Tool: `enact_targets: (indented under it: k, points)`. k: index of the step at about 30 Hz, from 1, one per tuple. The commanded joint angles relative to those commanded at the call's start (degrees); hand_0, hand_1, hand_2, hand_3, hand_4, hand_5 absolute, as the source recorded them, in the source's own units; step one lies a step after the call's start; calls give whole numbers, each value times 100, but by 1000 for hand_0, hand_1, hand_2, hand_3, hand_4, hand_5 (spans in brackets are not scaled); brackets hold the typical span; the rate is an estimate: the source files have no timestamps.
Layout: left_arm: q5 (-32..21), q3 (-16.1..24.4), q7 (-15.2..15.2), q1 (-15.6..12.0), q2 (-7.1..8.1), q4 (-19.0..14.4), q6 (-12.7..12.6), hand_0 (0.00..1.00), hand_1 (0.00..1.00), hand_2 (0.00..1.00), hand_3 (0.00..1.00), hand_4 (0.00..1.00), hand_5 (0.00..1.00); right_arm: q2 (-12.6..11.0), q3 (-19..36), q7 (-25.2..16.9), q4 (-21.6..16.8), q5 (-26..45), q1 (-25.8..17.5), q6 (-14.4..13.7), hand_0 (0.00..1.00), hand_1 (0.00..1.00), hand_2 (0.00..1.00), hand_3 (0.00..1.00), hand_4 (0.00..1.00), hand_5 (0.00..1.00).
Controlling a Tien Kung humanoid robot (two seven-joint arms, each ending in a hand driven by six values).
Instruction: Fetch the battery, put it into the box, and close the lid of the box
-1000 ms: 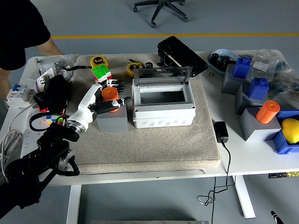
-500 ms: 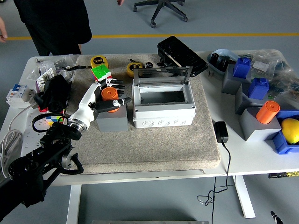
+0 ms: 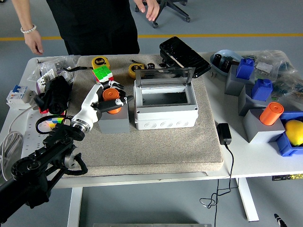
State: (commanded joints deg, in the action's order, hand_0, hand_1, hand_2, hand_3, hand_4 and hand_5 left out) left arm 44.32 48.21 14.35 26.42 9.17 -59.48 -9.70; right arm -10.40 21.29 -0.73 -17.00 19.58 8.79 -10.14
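Observation:
The battery (image 3: pixel 111 96) is a short orange cylinder standing in a grey block (image 3: pixel 113 122) on the beige mat. My left hand (image 3: pixel 112 98) reaches in from the lower left with its white forearm, and its fingers (image 3: pixel 119 90) curl around the battery's top while the thumb presses from the near side. Just to the right stands the white box (image 3: pixel 165 117), empty inside, with its clear lid (image 3: pixel 164 74) raised upright at the back. My right arm does not show.
A person stands at the far side, hands off the table. Behind my hand lie a colour cube (image 3: pixel 102 73) and two yellow tape measures (image 3: pixel 99 61). A black case (image 3: pixel 184 56) sits behind the box. Grey blocks with blue and orange parts (image 3: pixel 271 113) crowd the right; a charger (image 3: pixel 223 133) lies by the mat.
My left hand's fingers have drawn in around the battery. The person has walked to the right along the table's far side.

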Motion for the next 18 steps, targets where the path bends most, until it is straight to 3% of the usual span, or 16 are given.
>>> enact_targets:
  k: [1,2,7,8,18]
  points:
    - [-2,-9,-13,6,-4,5,27,332,318,273,205,715,2,0,2,1,0,0,1,1,726,665,653,600,998,619]
    - [-2,-18,-19,11,-7,9,45,251,217,188,171,396,2,-1,3,1,-1,0,1,2,727,665,653,600,998,619]
    - [-44,-57,-48,34,-17,35,116,251,217,188,171,396,2,-9,4,1,-1,3,6,3,727,665,653,600,998,619]
    - [-48,-61,-51,36,-18,40,129,232,182,160,158,227,2,-10,2,-1,-1,5,7,3,727,665,653,600,998,616]
    - [-87,-68,-27,61,-23,34,128,230,179,156,161,229,2,-4,1,-23,-5,-5,16,8,727,665,653,600,998,616]
